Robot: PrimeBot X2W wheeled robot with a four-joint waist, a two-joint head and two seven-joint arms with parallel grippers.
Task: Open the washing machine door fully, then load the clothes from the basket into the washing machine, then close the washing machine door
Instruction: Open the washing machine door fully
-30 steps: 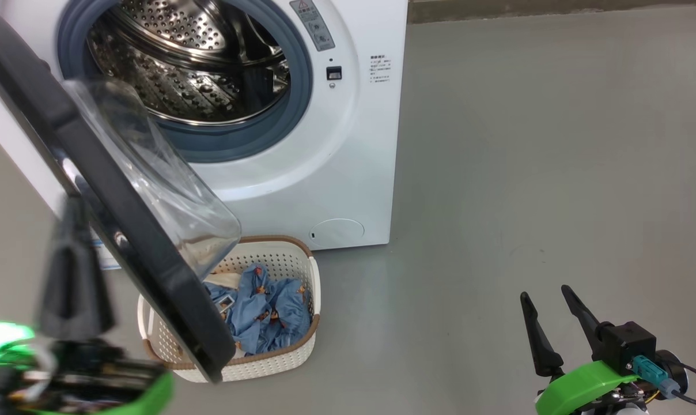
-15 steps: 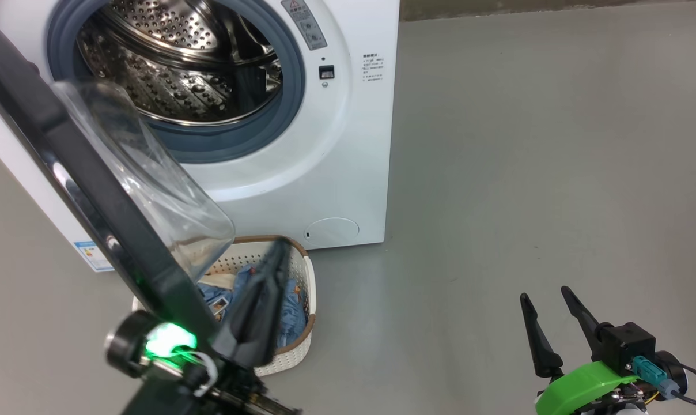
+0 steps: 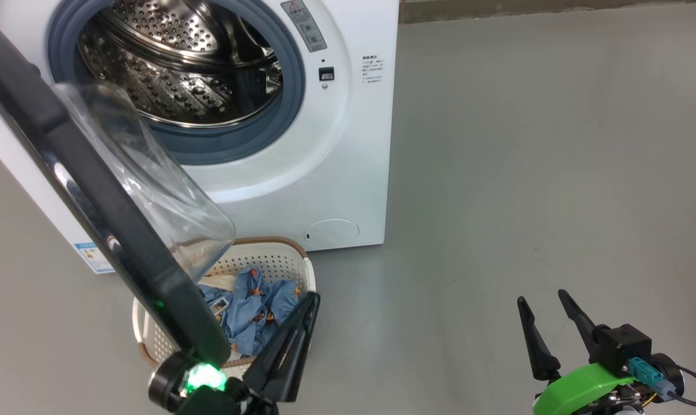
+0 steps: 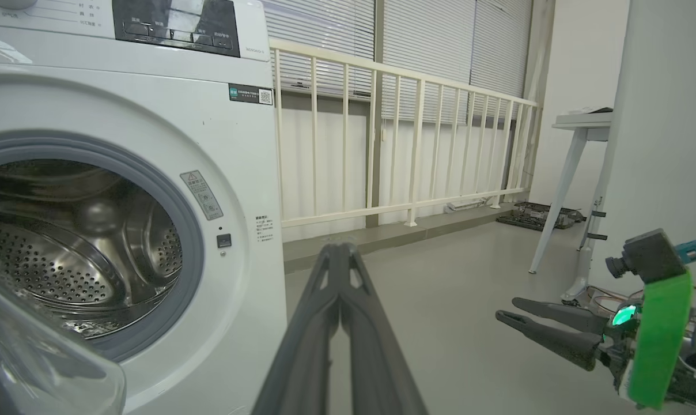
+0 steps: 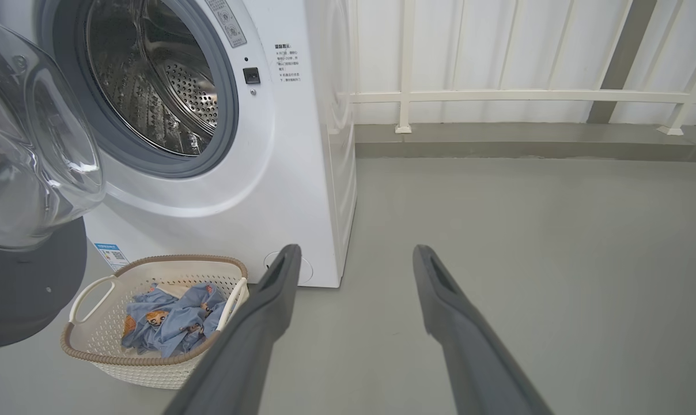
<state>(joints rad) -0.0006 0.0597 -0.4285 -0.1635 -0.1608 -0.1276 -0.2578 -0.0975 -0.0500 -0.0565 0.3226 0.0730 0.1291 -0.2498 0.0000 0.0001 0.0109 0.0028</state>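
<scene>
Clothes [image 3: 256, 314], judged soft and limp, are bunched in the basket [image 3: 270, 260] at lower left; a raised fold is best pinched. The left gripper [image 3: 311, 301] is clenched empty, the right gripper [image 3: 541, 297] spread.

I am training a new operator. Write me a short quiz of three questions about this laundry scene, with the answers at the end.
1. Fill in: the left gripper is shut; the right gripper is ____.
2. Choose one. The clothes lie: A in the basket; B in the left gripper; C in the right gripper.
3. True or false: the washing machine door stands open.

Key: 1 open; 2 A; 3 true.
</scene>
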